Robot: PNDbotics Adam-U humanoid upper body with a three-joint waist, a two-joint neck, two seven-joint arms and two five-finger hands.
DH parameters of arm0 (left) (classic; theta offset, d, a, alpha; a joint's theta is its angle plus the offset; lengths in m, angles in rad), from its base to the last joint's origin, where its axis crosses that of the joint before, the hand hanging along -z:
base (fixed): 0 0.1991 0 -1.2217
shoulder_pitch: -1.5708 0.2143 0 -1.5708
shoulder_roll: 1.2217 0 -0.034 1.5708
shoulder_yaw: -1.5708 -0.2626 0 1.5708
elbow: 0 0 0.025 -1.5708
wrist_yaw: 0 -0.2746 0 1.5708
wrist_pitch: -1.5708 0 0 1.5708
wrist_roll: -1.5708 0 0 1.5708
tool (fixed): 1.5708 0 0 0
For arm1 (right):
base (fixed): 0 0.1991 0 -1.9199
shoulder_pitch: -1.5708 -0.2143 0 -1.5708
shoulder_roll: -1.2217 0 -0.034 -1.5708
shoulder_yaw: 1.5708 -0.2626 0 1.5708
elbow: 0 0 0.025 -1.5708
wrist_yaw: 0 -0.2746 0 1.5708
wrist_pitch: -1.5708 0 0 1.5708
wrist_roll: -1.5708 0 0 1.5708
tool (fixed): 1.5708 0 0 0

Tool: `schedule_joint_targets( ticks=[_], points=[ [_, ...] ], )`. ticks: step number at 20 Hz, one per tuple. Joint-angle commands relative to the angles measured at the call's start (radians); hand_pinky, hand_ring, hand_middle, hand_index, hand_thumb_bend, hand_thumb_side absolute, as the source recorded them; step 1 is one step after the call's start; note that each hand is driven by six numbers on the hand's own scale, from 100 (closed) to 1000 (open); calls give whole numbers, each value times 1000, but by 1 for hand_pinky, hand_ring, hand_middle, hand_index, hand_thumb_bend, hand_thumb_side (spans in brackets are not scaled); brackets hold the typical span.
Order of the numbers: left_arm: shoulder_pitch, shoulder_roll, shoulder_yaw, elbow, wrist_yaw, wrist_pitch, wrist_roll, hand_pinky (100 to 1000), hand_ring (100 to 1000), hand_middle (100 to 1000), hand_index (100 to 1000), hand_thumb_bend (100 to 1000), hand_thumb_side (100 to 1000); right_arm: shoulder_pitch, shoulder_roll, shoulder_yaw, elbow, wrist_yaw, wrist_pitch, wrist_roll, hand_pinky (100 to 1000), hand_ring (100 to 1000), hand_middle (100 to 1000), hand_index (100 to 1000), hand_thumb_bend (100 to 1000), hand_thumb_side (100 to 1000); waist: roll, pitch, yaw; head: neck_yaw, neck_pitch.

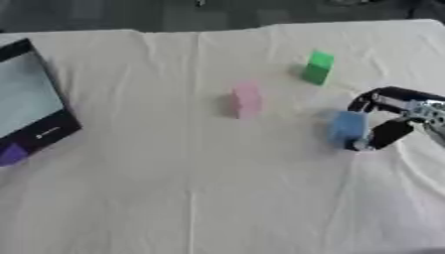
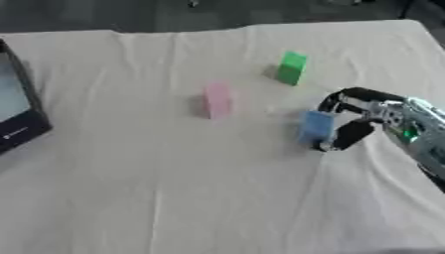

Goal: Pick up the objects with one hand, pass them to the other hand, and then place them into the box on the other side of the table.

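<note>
A blue block stands on the white cloth at the right. My right hand comes in from the right edge with its fingers curled over the block's top and its thumb against the lower side, so the block is pinched between them. A pink block stands near the middle, and a green block stands farther back on the right. The black box with a pale inside lies at the left edge. My left hand shows in neither view.
A small purple thing lies by the box's near corner at the left edge. The white cloth covers the table, with wide bare cloth in front. The table's far edge runs along the top.
</note>
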Motion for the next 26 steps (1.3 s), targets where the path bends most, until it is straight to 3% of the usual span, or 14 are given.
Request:
schedule_joint_targets(
  ticks=[1,5,12,18,26],
  points=[
    [-12,19,4,-13,2,2,2,888,804,831,788,220,717,-9,-23,-5,6,0,5,1,892,837,758,797,461,217,13,1,1,-3,-6],
    [-13,18,3,-12,2,2,2,889,804,831,788,220,718,-7,-24,-4,2,-7,8,2,889,826,735,769,460,206,14,1,1,-5,-8],
    [-13,16,2,-11,0,3,1,890,804,831,788,216,720,-5,-21,-4,-11,-40,33,-34,856,744,577,608,433,100,14,0,1,-5,-11],
    [-14,16,3,-13,-1,2,0,891,804,831,787,213,721,-2,-22,-18,-51,-82,58,-74,835,712,529,548,382,100,13,-3,-1,-2,-17],
    [-25,21,-1,-24,-15,1,-9,890,804,832,788,205,714,6,-5,-140,-232,-189,123,-209,790,703,520,528,293,100,15,-7,-11,7,-16]
  ],
)
